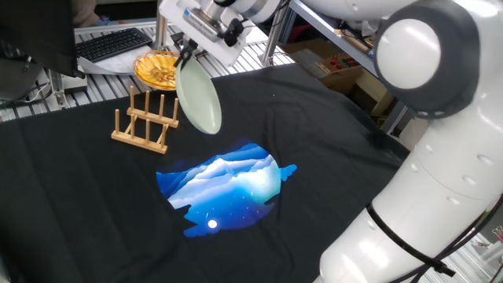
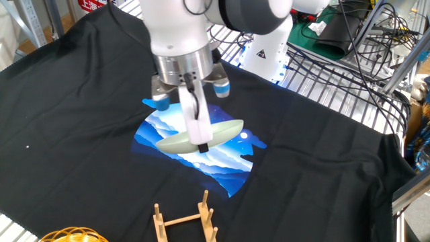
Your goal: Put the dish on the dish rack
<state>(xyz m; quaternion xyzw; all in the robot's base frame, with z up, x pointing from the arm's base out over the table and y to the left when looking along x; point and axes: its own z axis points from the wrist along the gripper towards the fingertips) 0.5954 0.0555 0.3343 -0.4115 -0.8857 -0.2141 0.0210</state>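
Note:
My gripper (image 1: pixel 186 56) is shut on the top rim of the dish (image 1: pixel 198 101), a pale mint-green plate that hangs on edge in the air, just right of the dish rack (image 1: pixel 145 123). The rack is a small light-wood stand with upright pegs, and nothing sits in it. In the other fixed view the gripper (image 2: pixel 199 142) holds the dish (image 2: pixel 222 132) edge-on above the blue print, with the rack (image 2: pixel 186 220) at the bottom edge.
An orange-yellow fluted dish (image 1: pixel 159 69) sits behind the rack and also shows in the other fixed view (image 2: pixel 68 235). A black cloth with a blue mountain print (image 1: pixel 223 187) covers the table. A keyboard (image 1: pixel 112 43) lies at the back left. Metal grating (image 2: pixel 322 74) borders the table.

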